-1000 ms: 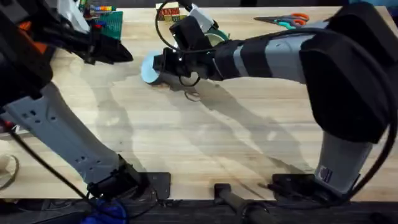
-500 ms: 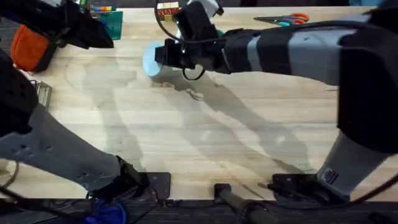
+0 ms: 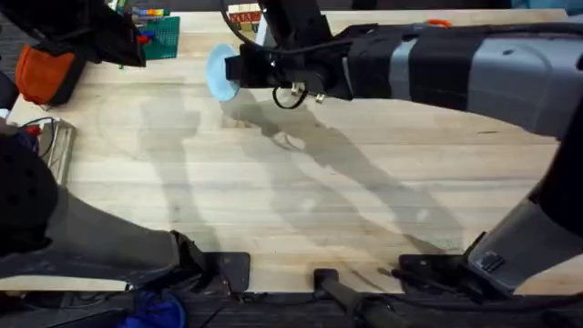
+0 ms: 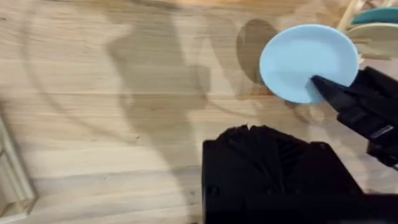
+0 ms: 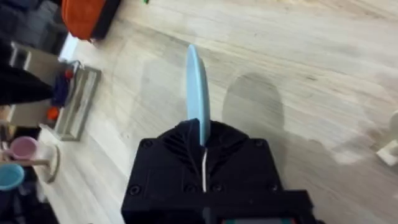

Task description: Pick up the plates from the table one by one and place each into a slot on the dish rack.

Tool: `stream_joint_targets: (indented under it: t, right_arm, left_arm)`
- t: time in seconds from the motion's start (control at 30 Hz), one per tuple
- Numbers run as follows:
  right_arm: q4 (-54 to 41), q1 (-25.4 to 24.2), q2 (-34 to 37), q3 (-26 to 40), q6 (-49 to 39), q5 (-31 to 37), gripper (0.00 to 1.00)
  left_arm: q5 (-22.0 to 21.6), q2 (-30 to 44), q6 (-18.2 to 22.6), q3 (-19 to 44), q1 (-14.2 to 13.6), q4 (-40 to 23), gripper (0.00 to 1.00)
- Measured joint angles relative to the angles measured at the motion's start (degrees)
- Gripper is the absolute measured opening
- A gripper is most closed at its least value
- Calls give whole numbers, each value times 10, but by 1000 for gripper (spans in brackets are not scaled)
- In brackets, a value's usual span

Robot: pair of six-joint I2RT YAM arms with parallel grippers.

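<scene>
At the upper right of the left wrist view, the dish rack (image 4: 348,14) holds two plates, a teal plate (image 4: 377,15) above a cream plate (image 4: 378,37). One light blue plate (image 3: 219,71) hangs edge-on above the table (image 3: 301,210) at upper centre of the overhead view, clamped in the right gripper (image 5: 201,144). The left gripper (image 4: 267,134) is clenched.

Even, bright light from above fell on the pale wooden desk (image 3: 301,210), where the arms threw soft, doubled grey shadows across the middle. The right arm (image 3: 474,68), close beneath the overhead camera, appeared large and blurred at its edges. A light blue plate (image 4: 308,62) cast a rounded shadow beside it; no glare showed.
</scene>
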Motion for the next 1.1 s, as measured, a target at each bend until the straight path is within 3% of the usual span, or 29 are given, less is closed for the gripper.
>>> stream_joint_targets:
  t: [0.17, 0.2, 0.33, 0.4, 0.53, 1.1]
  right_arm:
    - [-32, -6, -24, 0, -49, 0, 31]
    - [-39, -9, -30, 0, -56, 0, 31]
    - [-73, -25, -55, 0, -93, 0, 31]
    - [-89, -32, -67, 0, -112, 1, 30]
    - [-124, -47, -92, 0, -159, 2, 30]
    - [-243, -121, -259, 0, -371, 6, 30]
  left_arm:
    - [-35, -5, -10, 0, -32, 0, 68]
    - [-37, -5, -14, 0, -36, 0, 156]
    - [-47, -5, -17, 0, -42, 0, 750]
    - [-49, -5, -19, 0, -42, 0, 957]
    - [-51, -5, -19, 0, -42, 0, 996]
    - [-51, -5, -19, 0, -42, 0, 995]
